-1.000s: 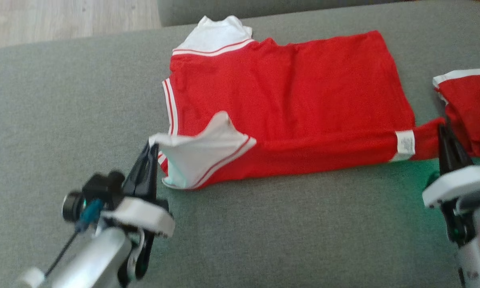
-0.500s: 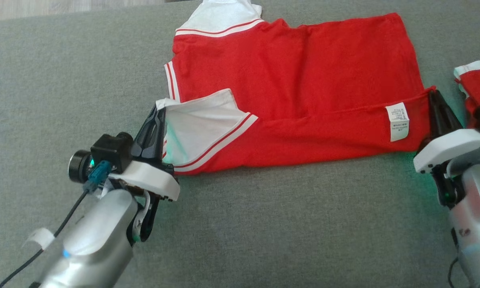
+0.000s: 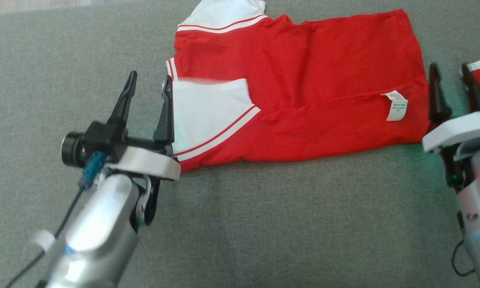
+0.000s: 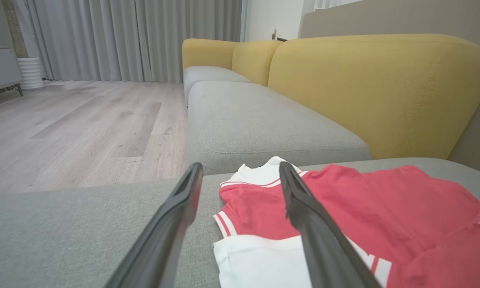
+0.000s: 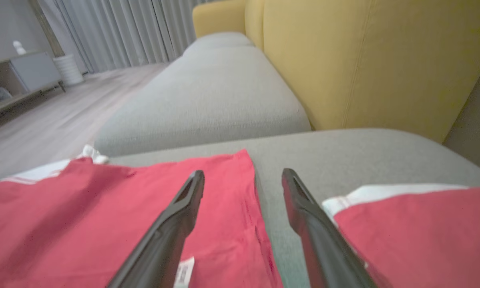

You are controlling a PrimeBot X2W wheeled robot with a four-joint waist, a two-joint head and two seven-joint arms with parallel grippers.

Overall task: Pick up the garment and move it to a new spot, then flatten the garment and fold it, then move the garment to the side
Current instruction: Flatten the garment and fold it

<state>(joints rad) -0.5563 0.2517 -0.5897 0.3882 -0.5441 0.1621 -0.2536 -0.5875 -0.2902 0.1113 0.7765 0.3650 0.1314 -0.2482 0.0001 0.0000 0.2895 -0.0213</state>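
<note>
- Both spread wide, empty: left end effector (image 3: 150, 77), right end effector (image 3: 450, 68).
- Garment (image 3: 304, 80) flat on sofa (image 3: 264, 224), near edge folded; more folding and the side move remain.

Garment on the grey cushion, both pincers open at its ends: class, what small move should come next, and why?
Probably draw both pincers straight back toward the near side. The left pincer and right pincer stand open at either end of the garment, its near edge folded over flat; dragging sideways could undo that.
</note>
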